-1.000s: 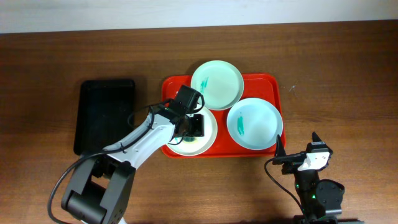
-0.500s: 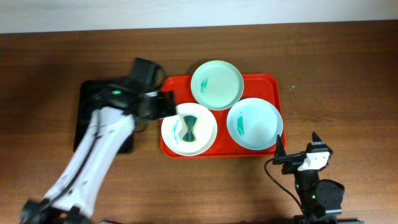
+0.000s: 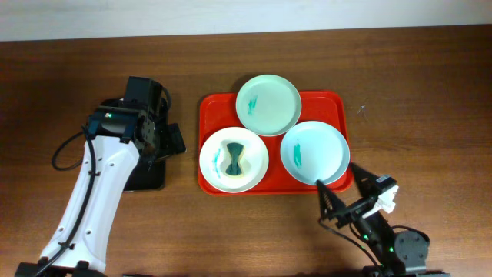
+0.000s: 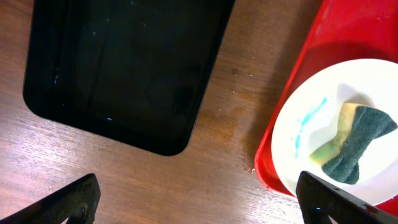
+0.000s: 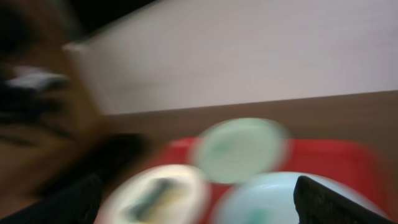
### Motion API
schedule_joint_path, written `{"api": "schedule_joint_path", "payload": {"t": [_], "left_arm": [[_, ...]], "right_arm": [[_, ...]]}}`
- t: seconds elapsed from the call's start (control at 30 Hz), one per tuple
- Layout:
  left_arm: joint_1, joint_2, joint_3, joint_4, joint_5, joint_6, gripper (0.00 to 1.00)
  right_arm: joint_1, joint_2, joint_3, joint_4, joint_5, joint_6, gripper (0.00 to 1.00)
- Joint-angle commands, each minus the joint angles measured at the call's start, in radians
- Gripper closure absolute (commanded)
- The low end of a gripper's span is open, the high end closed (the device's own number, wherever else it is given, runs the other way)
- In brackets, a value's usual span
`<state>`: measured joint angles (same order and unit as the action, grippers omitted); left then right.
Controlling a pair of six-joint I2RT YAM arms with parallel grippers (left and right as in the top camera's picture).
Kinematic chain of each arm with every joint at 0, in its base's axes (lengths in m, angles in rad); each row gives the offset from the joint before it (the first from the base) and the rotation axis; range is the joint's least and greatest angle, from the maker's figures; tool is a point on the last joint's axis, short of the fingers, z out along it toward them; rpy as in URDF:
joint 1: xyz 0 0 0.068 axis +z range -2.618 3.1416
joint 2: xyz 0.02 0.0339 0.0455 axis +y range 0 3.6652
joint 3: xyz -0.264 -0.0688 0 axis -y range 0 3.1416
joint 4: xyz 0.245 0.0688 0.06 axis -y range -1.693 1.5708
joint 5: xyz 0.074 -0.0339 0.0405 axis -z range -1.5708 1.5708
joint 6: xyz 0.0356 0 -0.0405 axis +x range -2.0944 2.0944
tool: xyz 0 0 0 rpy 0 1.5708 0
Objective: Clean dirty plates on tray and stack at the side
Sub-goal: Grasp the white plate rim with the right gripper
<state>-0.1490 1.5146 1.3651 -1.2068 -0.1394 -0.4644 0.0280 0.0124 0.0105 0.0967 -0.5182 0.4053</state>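
Note:
The red tray (image 3: pixel 213 108) holds three plates. The mint green plate (image 3: pixel 267 105) is at the back and the light blue plate (image 3: pixel 314 151) at the right, both with teal smears. The white plate (image 3: pixel 246 173) at the front left carries a yellow-and-green sponge (image 3: pixel 234 158). My left gripper (image 3: pixel 165 146) is open and empty, left of the red tray by the black tray's right edge. In the left wrist view the white plate (image 4: pixel 323 106) and sponge (image 4: pixel 351 140) lie at the right. My right gripper (image 3: pixel 346 190) is open and empty, just in front of the blue plate. The right wrist view is blurred.
A smaller black tray (image 3: pixel 115 115) lies left of the red tray, partly under my left arm; it fills the upper left of the left wrist view (image 4: pixel 124 68). Bare wooden table surrounds both trays.
My left gripper let go of the sponge on the white plate and swung left to the black tray. My right gripper has moved and tilted toward the blue plate.

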Motion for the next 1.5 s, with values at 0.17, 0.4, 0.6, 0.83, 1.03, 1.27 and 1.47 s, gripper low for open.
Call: {"api": "schedule_joint_path", "payload": {"t": [0.17, 0.4, 0.6, 0.83, 1.03, 1.27, 1.47], "left_arm": [[0.003, 0.000, 0.005, 0.006, -0.003, 0.008, 0.01], [0.003, 0.000, 0.005, 0.009, -0.003, 0.008, 0.01], [0.003, 0.000, 0.005, 0.009, -0.003, 0.008, 0.01], [0.003, 0.000, 0.004, 0.009, -0.002, 0.009, 0.01], [0.003, 0.000, 0.005, 0.013, -0.002, 0.008, 0.01], [0.003, 0.000, 0.004, 0.021, -0.003, 0.008, 0.01], [0.003, 0.000, 0.005, 0.027, -0.003, 0.008, 0.01]], "right_arm": [[0.003, 0.000, 0.122, 0.523, -0.061, 0.459, 0.02], [0.003, 0.294, 0.801, -0.496, 0.056, 0.005, 0.02], [0.005, 0.801, 1.262, -1.205, 0.028, -0.088, 0.01], [0.087, 1.177, 1.239, -1.205, -0.097, -0.178, 0.42], [0.302, 1.472, 1.238, -1.003, 0.100, -0.175, 0.24], [0.371, 1.709, 1.238, -0.799, 0.248, -0.109, 0.32], [0.383, 1.830, 1.238, -0.732, 0.198, -0.145, 0.55]]}}
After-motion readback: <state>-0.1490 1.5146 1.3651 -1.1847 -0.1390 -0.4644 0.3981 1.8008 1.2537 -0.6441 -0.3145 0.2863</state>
